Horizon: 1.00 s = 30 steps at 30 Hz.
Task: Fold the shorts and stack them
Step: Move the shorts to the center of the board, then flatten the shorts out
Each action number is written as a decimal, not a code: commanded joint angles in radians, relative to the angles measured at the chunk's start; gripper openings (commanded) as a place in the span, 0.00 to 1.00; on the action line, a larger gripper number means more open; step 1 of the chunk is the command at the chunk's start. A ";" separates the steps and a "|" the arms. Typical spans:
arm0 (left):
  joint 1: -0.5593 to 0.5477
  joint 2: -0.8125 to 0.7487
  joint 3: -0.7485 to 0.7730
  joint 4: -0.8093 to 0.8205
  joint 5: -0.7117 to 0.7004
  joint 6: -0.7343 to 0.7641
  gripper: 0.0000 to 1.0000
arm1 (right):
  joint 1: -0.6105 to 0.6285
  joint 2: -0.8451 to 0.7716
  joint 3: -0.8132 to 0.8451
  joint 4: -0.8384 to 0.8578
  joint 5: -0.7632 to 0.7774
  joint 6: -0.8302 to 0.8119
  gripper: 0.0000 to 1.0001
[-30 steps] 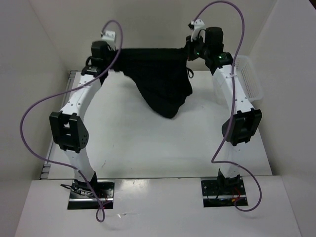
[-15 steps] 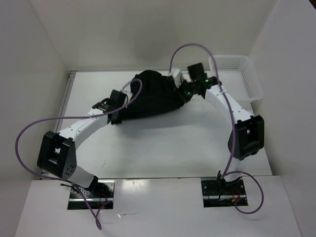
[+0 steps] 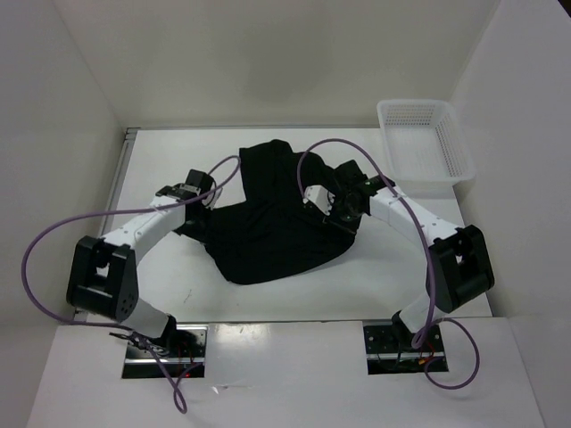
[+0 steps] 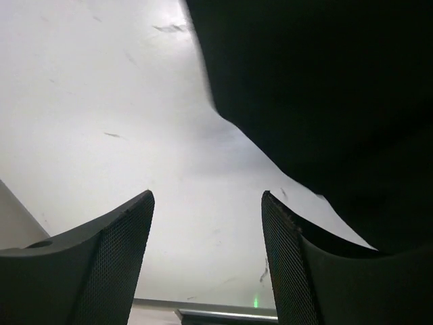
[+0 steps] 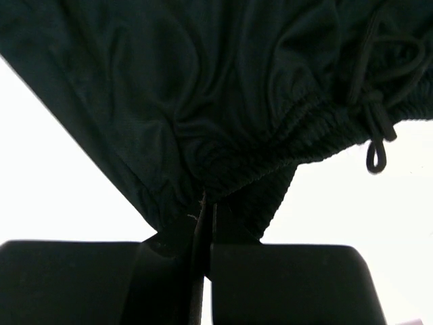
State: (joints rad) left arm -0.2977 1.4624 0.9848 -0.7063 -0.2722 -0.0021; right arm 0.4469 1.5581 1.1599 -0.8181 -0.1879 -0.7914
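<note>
While the shorts [image 3: 268, 234] lie spread over the middle of the worktop [image 3: 357, 285], they are not folded: the black fabric sits as one rumpled, uneven mass, running from a narrower part near the centre of the far edge to a broad lobe that ends short of the near edge. The left tool [image 4: 207, 200] stands wide apart with nothing between its fingers [image 4: 115, 257]; bare worktop shows in the gap. The wrist view places an edge of the shorts ahead of it and to one side, and whether the fabric touches the outer face of one finger cannot be told. In the overhead view this tool sits at the left margin of the garment, toward the left edge of the worktop. The right tool [image 5: 203, 215] is pinched tight on the shorts, with gathered fabric of the elastic waistband [image 5: 304, 139] bunched at its tips. The thin drawstring [image 5: 376, 128] hangs loose beside the grip, its looped end over bare worktop. Overhead, this tool bears on the right side of the garment, about midway between the near and far edges. A white mesh basket [image 3: 460, 143] stands in the far right corner, near the right margin of the shorts; no part of the garment lies inside it.
</note>
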 commanded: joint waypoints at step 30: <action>0.189 0.512 0.315 0.153 0.464 0.002 0.51 | -0.039 -0.023 -0.065 0.053 0.091 -0.063 0.00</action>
State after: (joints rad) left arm -0.1066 1.9373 1.3136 -0.5320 0.1669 -0.0044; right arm 0.4122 1.5486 1.0729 -0.7940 -0.1074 -0.8539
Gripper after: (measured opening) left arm 0.549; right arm 0.017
